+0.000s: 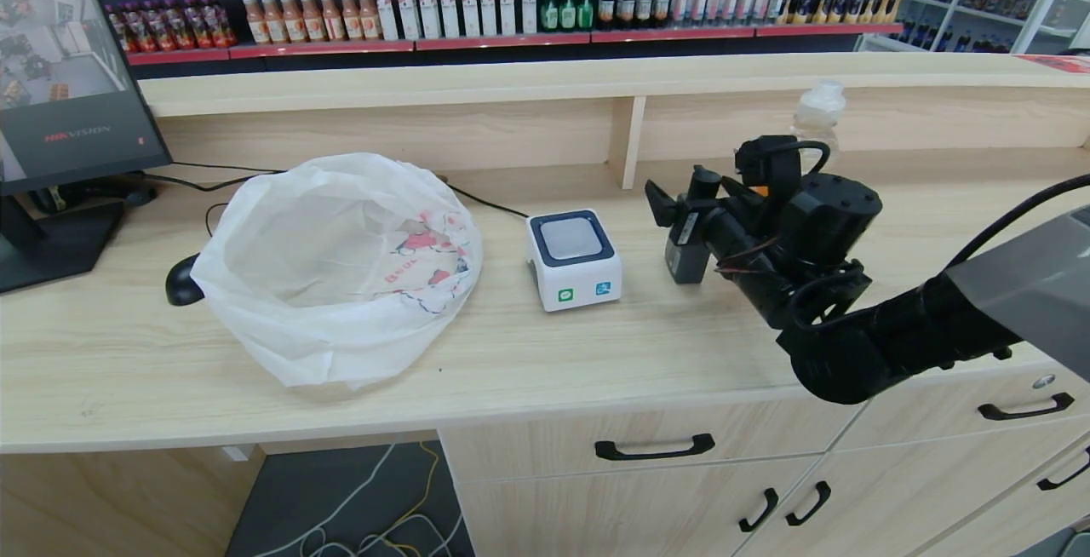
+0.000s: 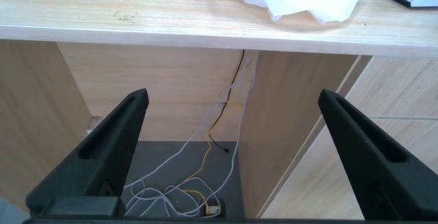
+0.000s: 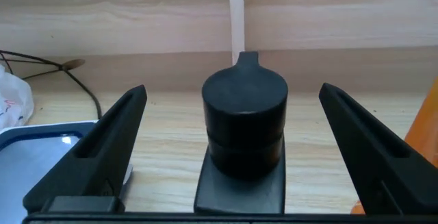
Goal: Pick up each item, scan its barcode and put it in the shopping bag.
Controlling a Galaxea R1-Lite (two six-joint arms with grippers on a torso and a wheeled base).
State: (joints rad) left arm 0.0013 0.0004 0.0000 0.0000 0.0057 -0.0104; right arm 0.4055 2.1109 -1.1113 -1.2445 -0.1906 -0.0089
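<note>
A white plastic shopping bag [image 1: 341, 267] lies open on the wooden counter [image 1: 596, 353]. To its right stands the white barcode scanner [image 1: 572, 259], whose blue-rimmed corner [image 3: 41, 148] appears in the right wrist view. Right of the scanner a small dark item [image 1: 685, 252] with a round black cap [image 3: 245, 114] stands on the counter. My right gripper [image 1: 677, 191] points level at it, open, with one finger on each side of the cap and neither touching it. My left gripper [image 2: 233, 162] is open and holds nothing, in front of the counter's front edge [image 2: 205, 35].
A monitor [image 1: 60, 97] and a black mouse [image 1: 180, 280] sit at the left, with a cable running behind the bag. A clear bottle [image 1: 817, 114] stands at the back right. Drawers with black handles [image 1: 654, 448] lie below. Loose cables [image 2: 185, 190] lie on the floor.
</note>
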